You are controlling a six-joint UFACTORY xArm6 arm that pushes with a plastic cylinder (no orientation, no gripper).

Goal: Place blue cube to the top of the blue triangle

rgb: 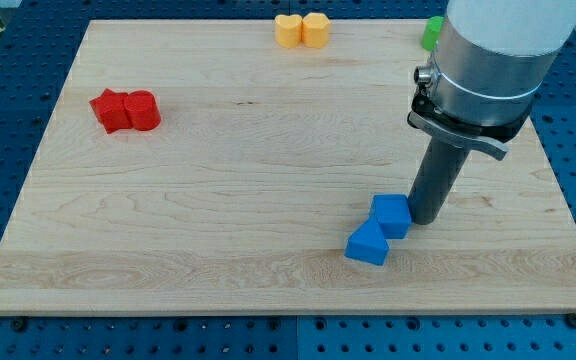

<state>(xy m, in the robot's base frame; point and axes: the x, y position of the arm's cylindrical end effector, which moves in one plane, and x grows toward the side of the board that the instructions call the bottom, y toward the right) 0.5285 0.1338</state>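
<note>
wooden board (218,190) fills the view. red blocks (126,110) at the view's left, yellow blocks (302,29) at the top edge, green block (433,32) top right, partly hidden by the arm. blue cube (391,215) sits low, right of centre, touching the blue triangle (368,243) just below-left. my tip (426,218) touches the cube's right side; no claw, nothing held. cube looks light, rigid, likely slides easily; push flat faces, not corners, or it may spin.
</note>
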